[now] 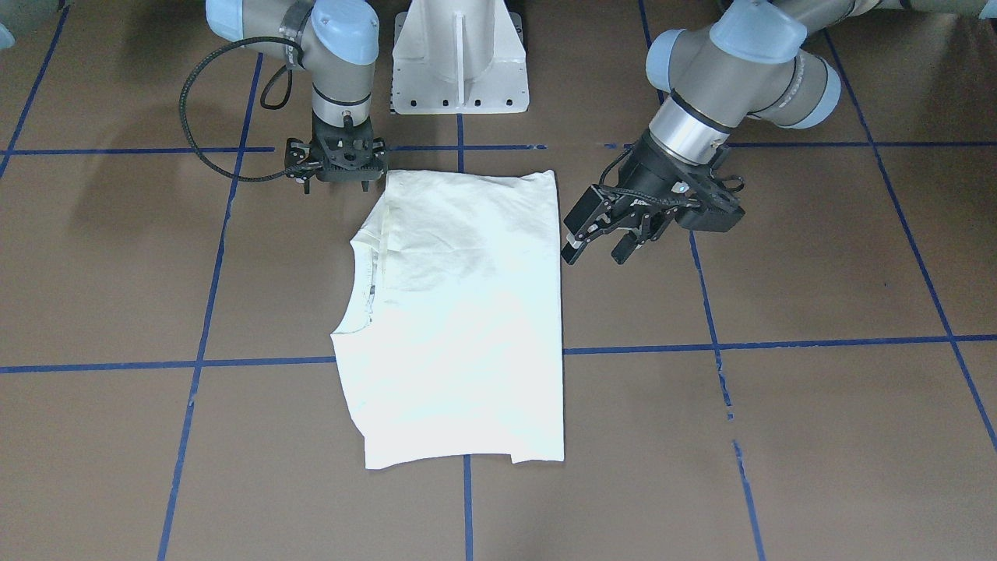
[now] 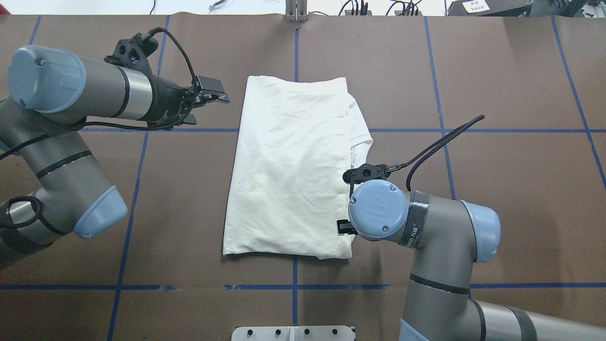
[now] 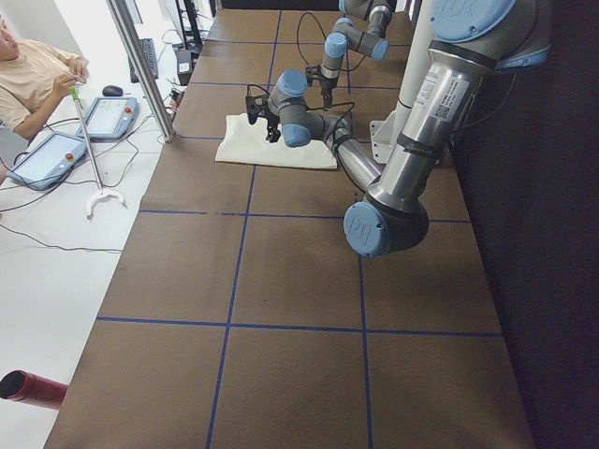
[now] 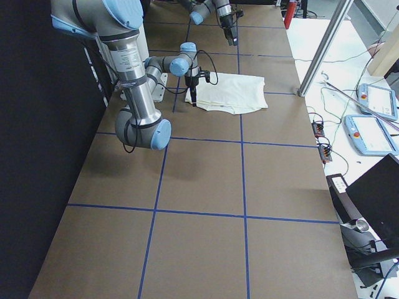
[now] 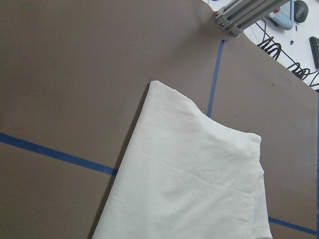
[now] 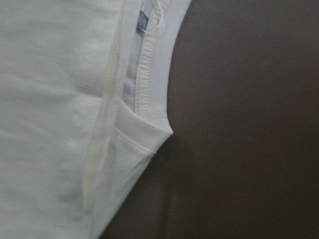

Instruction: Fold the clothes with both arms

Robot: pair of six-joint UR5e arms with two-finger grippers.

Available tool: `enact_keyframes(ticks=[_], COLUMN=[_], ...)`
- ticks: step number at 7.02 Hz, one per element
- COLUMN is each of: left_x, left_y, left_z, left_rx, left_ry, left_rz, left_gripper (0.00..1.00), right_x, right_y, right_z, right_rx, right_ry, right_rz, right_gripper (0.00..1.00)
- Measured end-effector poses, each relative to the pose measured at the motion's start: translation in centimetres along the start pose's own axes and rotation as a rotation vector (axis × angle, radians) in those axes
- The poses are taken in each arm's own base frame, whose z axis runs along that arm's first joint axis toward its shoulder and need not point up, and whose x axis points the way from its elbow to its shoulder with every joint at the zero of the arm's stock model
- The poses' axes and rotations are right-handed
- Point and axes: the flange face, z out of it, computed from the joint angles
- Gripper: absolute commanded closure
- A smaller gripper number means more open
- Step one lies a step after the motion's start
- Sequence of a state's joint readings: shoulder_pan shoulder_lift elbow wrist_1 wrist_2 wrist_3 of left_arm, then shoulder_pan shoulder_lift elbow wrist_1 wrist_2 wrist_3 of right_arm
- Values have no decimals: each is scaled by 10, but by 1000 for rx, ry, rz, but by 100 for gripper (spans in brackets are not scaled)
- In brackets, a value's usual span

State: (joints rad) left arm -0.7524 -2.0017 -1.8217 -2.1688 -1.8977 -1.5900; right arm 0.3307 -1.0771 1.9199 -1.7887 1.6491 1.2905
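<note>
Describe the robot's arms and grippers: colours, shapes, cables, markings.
The left arm and right arm are silver-grey tubes with rounded light blue joint caps. The right arm carries a UR logo on one cap and a black lettered band. Each wrist trails a black braided cable. The left gripper and right gripper are black, with angular fingers.

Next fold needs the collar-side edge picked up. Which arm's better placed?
Right. The right gripper sits low at the T-shirt's collar-side corner, nearest the robot. The left gripper hangs open off the opposite, plain edge.
</note>
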Motion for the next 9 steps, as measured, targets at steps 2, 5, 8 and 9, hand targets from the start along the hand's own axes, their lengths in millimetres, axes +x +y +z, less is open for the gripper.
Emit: enact_keyframes(ticks=[2,5,8,9], left_x=[-4,-3,-2,-1], left_y=[1,7,9,9], left_z=[-4,-4,-4,-4], left_rx=[12,5,2,2], left_ry=[1,11,12,13], left_rz=[-6,-3,-1,0], left_gripper=[0,0,0,0], right_x=[-30,-45,-41,-39], right_y=[11,25,26,26], right_z=[14,27,25,22], right_rx=[24,8,6,5], right_ry=[-170,-257,-262,-261], right_rz=[333,591,626,629], right_gripper=[23,34,30,30])
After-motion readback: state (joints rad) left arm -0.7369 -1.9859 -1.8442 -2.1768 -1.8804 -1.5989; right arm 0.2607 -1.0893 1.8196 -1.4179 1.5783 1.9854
